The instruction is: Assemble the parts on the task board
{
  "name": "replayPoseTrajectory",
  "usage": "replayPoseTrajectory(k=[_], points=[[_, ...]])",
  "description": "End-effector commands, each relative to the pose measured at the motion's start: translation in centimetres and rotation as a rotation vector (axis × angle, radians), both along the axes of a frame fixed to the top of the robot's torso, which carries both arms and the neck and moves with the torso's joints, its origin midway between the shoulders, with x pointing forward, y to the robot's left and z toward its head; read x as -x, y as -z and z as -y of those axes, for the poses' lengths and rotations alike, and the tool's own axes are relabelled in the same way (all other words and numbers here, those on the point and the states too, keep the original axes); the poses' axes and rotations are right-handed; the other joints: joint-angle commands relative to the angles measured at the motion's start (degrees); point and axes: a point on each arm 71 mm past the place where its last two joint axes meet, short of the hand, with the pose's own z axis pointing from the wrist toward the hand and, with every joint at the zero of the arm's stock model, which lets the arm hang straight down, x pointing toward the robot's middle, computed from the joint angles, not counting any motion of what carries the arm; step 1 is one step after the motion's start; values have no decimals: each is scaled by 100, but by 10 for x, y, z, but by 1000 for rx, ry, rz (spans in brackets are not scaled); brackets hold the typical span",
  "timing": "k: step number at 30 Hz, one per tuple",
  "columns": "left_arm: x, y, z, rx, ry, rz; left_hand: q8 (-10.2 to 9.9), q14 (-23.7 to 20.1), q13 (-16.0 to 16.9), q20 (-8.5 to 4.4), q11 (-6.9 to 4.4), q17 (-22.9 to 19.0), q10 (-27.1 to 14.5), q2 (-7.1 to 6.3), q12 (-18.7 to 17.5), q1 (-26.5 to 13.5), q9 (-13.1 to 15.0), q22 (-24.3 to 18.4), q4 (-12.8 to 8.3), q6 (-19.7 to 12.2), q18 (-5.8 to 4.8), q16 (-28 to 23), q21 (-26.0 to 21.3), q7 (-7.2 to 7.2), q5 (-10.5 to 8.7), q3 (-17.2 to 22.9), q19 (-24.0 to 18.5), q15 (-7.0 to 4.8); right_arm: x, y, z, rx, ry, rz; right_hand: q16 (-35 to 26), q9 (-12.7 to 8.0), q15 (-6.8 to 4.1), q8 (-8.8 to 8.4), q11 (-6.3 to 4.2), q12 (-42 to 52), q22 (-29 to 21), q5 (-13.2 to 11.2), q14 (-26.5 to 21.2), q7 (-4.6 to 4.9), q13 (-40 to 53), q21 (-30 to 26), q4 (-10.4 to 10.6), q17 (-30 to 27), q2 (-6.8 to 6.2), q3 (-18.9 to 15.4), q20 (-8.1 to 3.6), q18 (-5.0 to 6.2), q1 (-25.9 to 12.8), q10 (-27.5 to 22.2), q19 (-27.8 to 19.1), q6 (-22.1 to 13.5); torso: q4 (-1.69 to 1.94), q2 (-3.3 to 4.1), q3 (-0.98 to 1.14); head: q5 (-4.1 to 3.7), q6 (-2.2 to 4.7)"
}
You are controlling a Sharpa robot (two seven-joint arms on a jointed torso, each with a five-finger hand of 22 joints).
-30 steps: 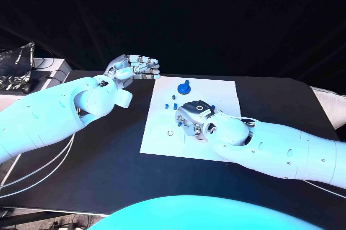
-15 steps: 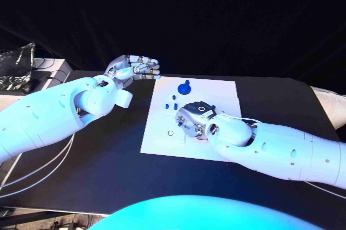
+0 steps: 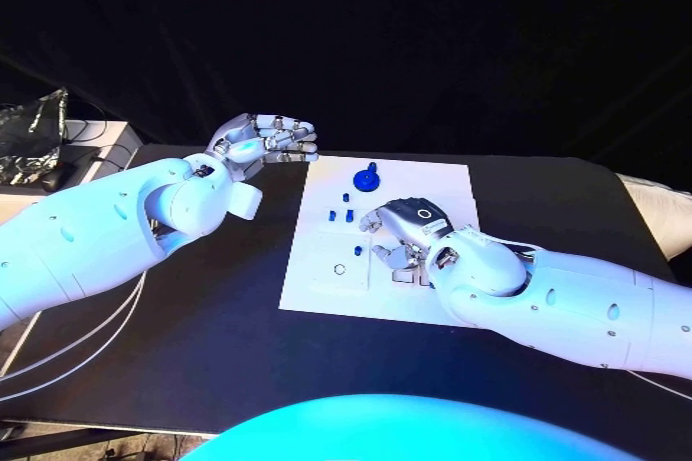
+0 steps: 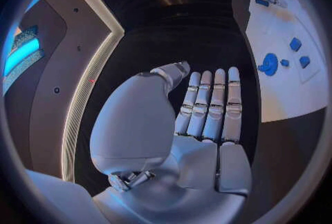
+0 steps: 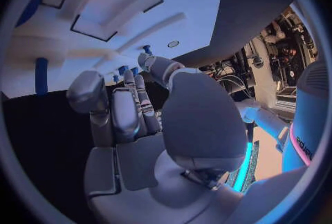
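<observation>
The white task board lies in the middle of the black table. A round blue part stands near its far edge, with small blue parts just in front of it and one small blue part further forward. My right hand hovers low over the board's middle, fingers bent down, nothing seen between them; the small part stands just off its thumb. My left hand is raised beside the board's far left corner, its fingers stretched out and holding nothing. The round blue part lies off to its side.
A small round hole marks the board's left side. A crumpled silvery bag and cables sit on a stand beyond the table's left end. A pale object lies at the table's right edge.
My right hand has drawn back to the right over the board, uncovering the small blue part at its left. The left hand has stayed in place.
</observation>
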Motion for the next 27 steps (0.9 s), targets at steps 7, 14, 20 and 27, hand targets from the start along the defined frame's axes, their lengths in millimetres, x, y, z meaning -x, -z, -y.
replayPoseTrajectory(k=[7, 14, 20, 27], points=[[0, -1, 2, 18, 23, 6, -37, 13, 7, 13, -3, 4, -46, -24, -31, 1, -10, -16, 11, -8, 36, -26, -30, 28, 19, -40, 45, 32, -19, -27, 51, -56, 80, -88, 284, -51, -38, 41, -123, 189, 284, 27, 155, 102, 70, 527, 113, 302, -1, 141, -49, -12, 68, 603, 189, 135, -27, -27, -13, -132, 157], [2, 4, 1, 24, 24, 6, -50, 50, 23, 11, -31, 17, 23, -17, 6, 12, -17, -59, 18, -23, 38, -42, -63, -5, 20, -58, 85, 16, -45, -47, 91, 28, 117, -68, 400, -76, -17, 38, -101, 39, 361, 189, 170, 68, 27, 641, 148, 398, -130, -107, -48, -40, -72, 507, 224, 125, -60, -68, -21, -179, 212], [2, 5, 2, 26, 26, 5, -50, 50, 23, 11, -31, 17, 23, -17, 6, 12, -17, -59, 18, -23, 38, -42, -63, -5, 20, -58, 85, 16, -57, -48, 98, 88, 122, -50, 430, -103, -1, 19, -84, 10, 361, 180, 164, 7, 21, 621, 131, 405, -111, -321, -34, -38, -40, 394, 219, 95, -50, -72, -20, -172, 223], [3, 6, 1, 25, 23, 4, -54, 58, 24, 10, -34, 19, 32, -19, 7, 15, -19, -69, 19, -29, 39, -46, -70, -9, 20, -61, 93, 13, -65, -41, 91, 144, 112, -63, 441, -140, 23, -8, -58, 10, 351, 160, 153, -51, 21, 582, 150, 385, -75, -532, -17, -33, 39, 252, 210, 58, -46, -57, -24, -156, 209]])
